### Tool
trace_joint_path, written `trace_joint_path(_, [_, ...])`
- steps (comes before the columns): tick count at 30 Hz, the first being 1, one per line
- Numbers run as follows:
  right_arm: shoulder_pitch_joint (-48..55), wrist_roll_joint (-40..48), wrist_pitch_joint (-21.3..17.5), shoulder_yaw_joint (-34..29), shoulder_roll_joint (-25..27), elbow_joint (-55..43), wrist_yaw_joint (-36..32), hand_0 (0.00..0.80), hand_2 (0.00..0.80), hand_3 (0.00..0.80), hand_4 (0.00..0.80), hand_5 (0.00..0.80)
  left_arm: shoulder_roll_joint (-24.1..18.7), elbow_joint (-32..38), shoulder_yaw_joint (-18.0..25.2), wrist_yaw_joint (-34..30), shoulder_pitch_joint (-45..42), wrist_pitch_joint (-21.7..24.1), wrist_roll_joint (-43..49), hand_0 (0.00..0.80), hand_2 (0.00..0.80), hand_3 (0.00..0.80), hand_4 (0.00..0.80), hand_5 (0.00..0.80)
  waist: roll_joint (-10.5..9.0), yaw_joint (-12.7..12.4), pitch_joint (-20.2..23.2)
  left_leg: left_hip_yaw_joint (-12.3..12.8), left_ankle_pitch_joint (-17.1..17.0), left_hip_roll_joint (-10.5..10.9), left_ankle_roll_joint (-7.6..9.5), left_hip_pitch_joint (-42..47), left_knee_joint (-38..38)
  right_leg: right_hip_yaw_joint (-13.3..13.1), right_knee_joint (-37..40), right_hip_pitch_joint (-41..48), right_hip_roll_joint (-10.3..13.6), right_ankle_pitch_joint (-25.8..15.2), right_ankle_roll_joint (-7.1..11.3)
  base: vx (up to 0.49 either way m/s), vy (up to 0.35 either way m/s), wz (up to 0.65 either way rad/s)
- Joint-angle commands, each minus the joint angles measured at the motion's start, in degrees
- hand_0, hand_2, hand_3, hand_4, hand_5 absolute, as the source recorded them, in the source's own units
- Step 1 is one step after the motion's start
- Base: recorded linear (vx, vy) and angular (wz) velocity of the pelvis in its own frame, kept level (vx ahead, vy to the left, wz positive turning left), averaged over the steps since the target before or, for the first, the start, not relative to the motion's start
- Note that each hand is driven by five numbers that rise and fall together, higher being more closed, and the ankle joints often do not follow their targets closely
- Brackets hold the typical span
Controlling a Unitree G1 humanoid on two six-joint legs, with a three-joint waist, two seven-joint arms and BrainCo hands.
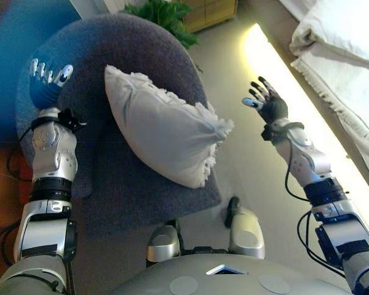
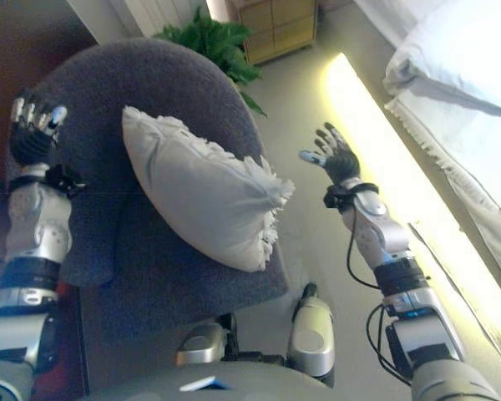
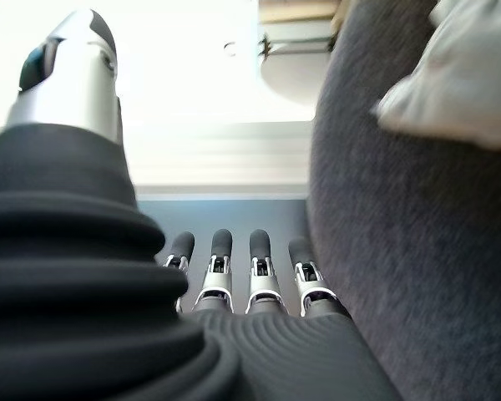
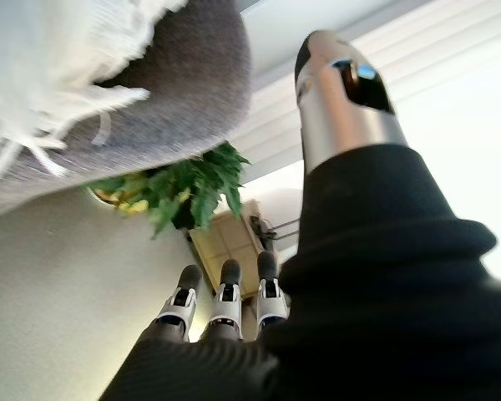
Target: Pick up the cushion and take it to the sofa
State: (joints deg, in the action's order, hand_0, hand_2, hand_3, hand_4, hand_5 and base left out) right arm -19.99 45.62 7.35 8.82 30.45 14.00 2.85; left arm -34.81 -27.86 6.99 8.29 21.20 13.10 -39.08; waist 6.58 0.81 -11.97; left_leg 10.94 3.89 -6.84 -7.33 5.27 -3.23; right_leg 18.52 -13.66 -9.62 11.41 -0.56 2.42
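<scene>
We see the white cushion [image 1: 166, 132] lying tilted on the seat of the dark grey armchair [image 1: 135, 184], its fringed edge toward the right. Our left hand [image 1: 49, 77] hangs at the chair's far left rim with fingers straight and spread, holding nothing, apart from the cushion. Our right hand [image 1: 267, 101] is raised to the right of the chair, over the pale floor [image 1: 240, 160], fingers open and spread, clear of the cushion. A green plant [image 1: 169, 15] stands beyond the chair.
</scene>
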Motion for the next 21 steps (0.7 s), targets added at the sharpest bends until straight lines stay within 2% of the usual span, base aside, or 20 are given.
trace_joint_path(1, [2.90, -1.88, -3.04, -3.18, -1.80, -3.15, -2.94, 0.000, 0.000, 0.000, 0.000, 0.000, -4.07, 3.31, 2.92, -0.49, -1.69, 3.90, 1.14, 0.000, 0.000, 0.000, 0.000, 0.000, -4.42, -1.44, 5.13, 2.07, -2.16, 3.53, 1.77, -2.66, 1.02, 1.19, 11.08, 9.00, 0.99, -0.60, 5.09, 0.024, 0.051, 0.01])
trace_joint_path(5, [6.80, -1.41, -3.28, -5.61, -1.58, -2.95, -4.74, 0.000, 0.000, 0.000, 0.000, 0.000, -3.97, 3.26, 4.50, -1.29, -3.48, 4.02, -0.93, 0.000, 0.000, 0.000, 0.000, 0.000, -4.79, -1.22, 6.44, 2.65, -1.90, 3.67, 1.86, -1.72, 1.24, 1.36, 12.40, 11.08, 0.52, -0.25, 4.99, 0.016, 0.032, 0.12])
trace_joint_path(9, [11.42, -1.74, -4.62, -7.99, -3.58, -3.50, -5.70, 0.000, 0.000, 0.000, 0.000, 0.000, -1.47, 6.59, 5.88, -4.45, -8.21, 4.76, -0.40, 0.000, 0.000, 0.000, 0.000, 0.000, -5.25, -1.44, 7.18, 3.22, -1.16, 3.77, 2.12, -0.83, 0.86, 1.89, 13.76, 12.89, 0.21, -0.34, 5.06, -0.002, 0.011, 0.08])
trace_joint_path(15, [18.20, -8.09, -6.62, -11.44, -9.13, -4.63, -6.46, 0.000, 0.000, 0.000, 0.000, 0.000, 5.91, 18.32, 7.72, -13.09, -17.13, 4.94, -3.49, 0.000, 0.000, 0.000, 0.000, 0.000, -6.15, -1.77, 7.90, 3.64, -0.68, 3.93, 2.85, -0.02, 1.27, 2.30, 15.51, 14.52, -0.57, -0.80, 5.01, -0.036, -0.001, -0.01])
trace_joint_path(21, [24.60, -10.09, -9.11, -13.98, -12.73, -5.47, -9.46, 0.000, 0.000, 0.000, 0.000, 0.000, 13.53, 25.31, 6.21, -17.86, -23.94, 3.94, -4.72, 0.000, 0.000, 0.000, 0.000, 0.000, -7.10, -1.73, 8.12, 3.96, -1.13, 3.77, 3.29, 0.64, 3.16, 2.04, 16.41, 15.00, -1.62, -1.20, 5.12, -0.038, -0.025, 0.00])
